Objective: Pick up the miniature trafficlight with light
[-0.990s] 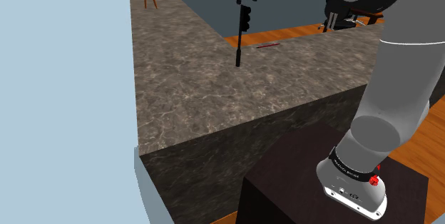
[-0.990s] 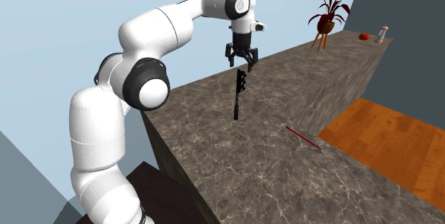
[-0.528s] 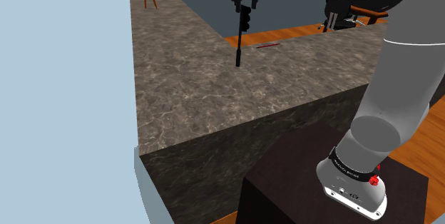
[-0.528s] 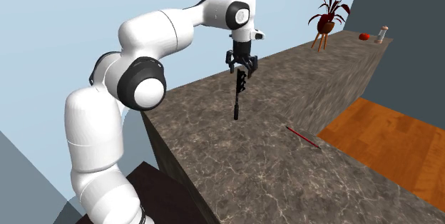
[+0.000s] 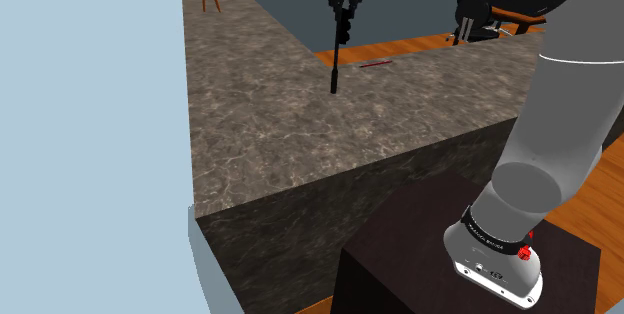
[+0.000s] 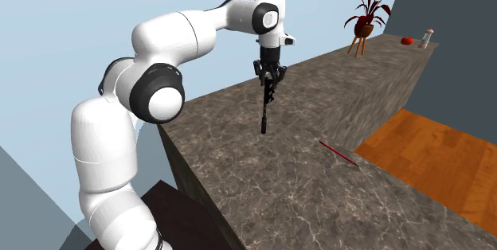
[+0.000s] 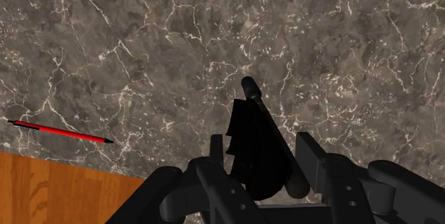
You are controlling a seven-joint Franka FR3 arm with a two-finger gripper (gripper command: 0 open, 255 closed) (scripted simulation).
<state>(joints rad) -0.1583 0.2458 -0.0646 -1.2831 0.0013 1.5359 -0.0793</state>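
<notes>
The miniature traffic light (image 5: 336, 62) is all black, a thin pole with a signal head on top, standing upright on the dark marbled countertop (image 5: 250, 122). In the second exterior view the traffic light (image 6: 264, 115) stands near the counter's middle, away from the light blue wall. My gripper (image 5: 346, 4) comes straight down onto its top, and the gripper (image 6: 271, 74) is shut on the signal head. In the wrist view the traffic light (image 7: 253, 140) sits clasped between the two fingers of the gripper (image 7: 262, 160), its pole base resting on the stone below.
A red pencil (image 6: 338, 152) lies on the counter near the edge over the wooden floor (image 6: 434, 161). At the far end stand a potted plant (image 6: 365, 19), a small red object (image 6: 406, 41) and a shaker (image 6: 428, 39). The dark stand (image 5: 420, 252) is below the counter's front.
The gripper came down over the traffic light's head and its fingers shut on it. The traffic light still stands in the same spot.
</notes>
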